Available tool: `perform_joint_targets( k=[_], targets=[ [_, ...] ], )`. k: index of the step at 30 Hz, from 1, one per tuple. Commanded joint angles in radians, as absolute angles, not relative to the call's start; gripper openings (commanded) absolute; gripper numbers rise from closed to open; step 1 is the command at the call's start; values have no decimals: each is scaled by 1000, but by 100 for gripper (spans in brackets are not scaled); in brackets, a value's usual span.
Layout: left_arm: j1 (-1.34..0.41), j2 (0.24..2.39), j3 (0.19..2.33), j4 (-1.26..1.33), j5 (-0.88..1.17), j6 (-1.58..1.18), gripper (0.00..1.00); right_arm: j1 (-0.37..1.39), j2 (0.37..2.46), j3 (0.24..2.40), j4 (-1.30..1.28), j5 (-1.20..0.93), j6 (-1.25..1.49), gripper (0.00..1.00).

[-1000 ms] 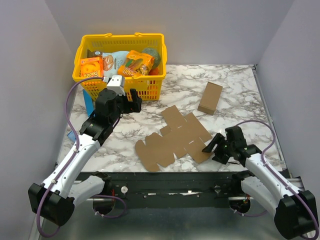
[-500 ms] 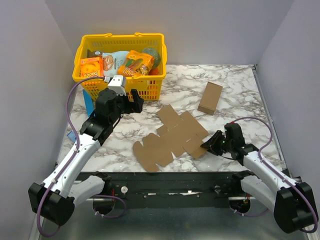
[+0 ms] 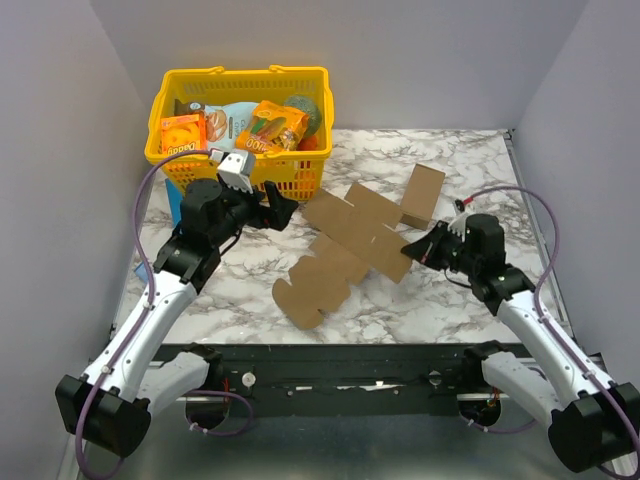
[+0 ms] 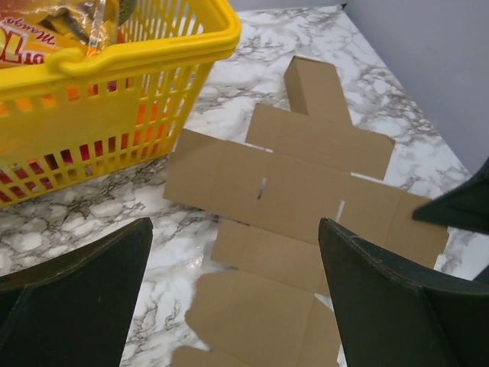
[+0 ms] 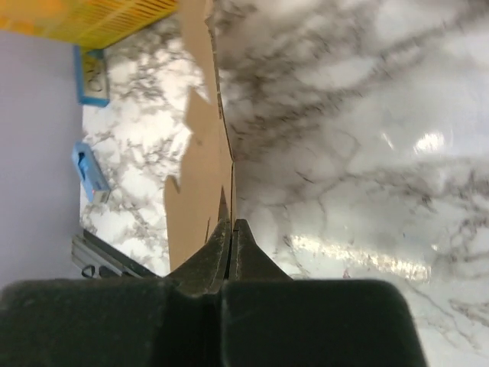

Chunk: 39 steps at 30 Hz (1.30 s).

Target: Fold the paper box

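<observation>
The right fingers (image 5: 200, 269), which had stood apart at the paper box's (image 3: 350, 245) edge farthest from the yellow basket (image 3: 290, 178), closed flat on that edge. They lifted it off the table (image 3: 470, 170) and carried it nearer the basket. The flat sheet slid with them, so its leading flap ended close to the basket's front wall, while the left fingers (image 4: 76, 290) shifted slightly along the basket's front.

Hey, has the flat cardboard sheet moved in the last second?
Yes. The cardboard sheet has shifted away from the robot, toward the brown carton, pinched in the right gripper.
</observation>
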<state>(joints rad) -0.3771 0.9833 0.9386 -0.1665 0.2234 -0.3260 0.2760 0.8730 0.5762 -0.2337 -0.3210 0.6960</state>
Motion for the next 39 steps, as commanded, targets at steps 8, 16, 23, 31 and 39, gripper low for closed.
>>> perform_joint_targets(
  k=[8,16,23,31,39],
  targets=[
    [-174,954,951,27,785,-419,99,282,850,942,-371,-685,371,0],
    [-133,962,979,81,899,-411,99,282,867,1095,-433,-974,281,0],
    [-133,1072,1107,183,998,-478,99,282,902,1157,-440,-1182,244,0],
    [-149,1206,1186,345,1120,-622,99,282,920,1193,-445,-1272,233,0],
    [-181,1181,1138,212,1143,-511,99,282,916,1195,-453,-1272,229,0]
  ],
)
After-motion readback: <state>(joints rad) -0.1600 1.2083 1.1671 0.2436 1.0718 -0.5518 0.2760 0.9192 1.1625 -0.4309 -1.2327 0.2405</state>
